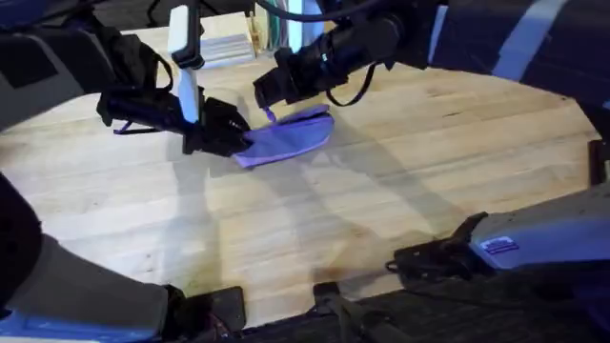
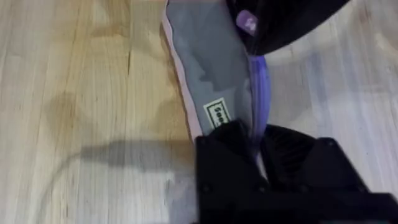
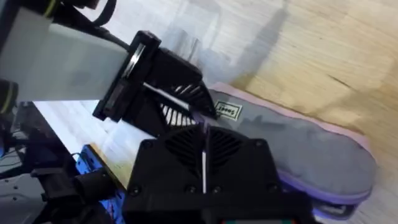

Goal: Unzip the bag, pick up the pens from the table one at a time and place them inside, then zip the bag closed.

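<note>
Fingers (image 2: 258, 162) of the left arm pinch one end of the bag (image 1: 286, 138) on the counter (image 1: 381, 210); the right fingers are shut. Risk: a weak pinch lets the fabric slip, and the zipper jams.

Even, fairly bright light; soft arm shadows fall across the table (image 1: 315, 219) toward the camera. Near arm parts blurred, edges curved.

Bag (image 1: 286, 140) on table (image 1: 400, 191), far centre. Left gripper (image 1: 238, 136) at bag's left end; right gripper (image 1: 269, 95) just behind bag, near its far edge.
</note>
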Available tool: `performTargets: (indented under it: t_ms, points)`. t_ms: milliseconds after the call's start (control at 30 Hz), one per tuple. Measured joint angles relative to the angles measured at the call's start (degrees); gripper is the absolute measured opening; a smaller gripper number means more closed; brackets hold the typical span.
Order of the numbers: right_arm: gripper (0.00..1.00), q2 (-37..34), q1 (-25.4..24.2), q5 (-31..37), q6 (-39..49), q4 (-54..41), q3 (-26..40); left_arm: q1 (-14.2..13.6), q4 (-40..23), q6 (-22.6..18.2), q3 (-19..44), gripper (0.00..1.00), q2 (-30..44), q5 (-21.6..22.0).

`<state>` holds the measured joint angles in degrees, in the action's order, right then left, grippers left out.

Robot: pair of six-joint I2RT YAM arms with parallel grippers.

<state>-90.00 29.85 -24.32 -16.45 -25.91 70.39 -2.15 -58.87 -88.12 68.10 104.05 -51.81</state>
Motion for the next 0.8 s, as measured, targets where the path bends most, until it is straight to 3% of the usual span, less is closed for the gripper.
performTargets:
  t_ms: [67,200,800]
  points:
    - [0.030,0.00,-0.23,-0.03,0.45,-0.17,0.00,-0.02,0.18,-0.03,0.00,0.049,0.00,0.02]
    - [0.030,0.00,-2.17,-0.34,1.56,-1.36,0.00,-0.02,0.15,-0.02,0.00,0.045,0.00,0.02]
    - [0.030,0.00,-19.96,-2.71,10.99,-13.28,0.00,-0.17,0.05,0.00,0.00,0.043,0.00,-0.54]
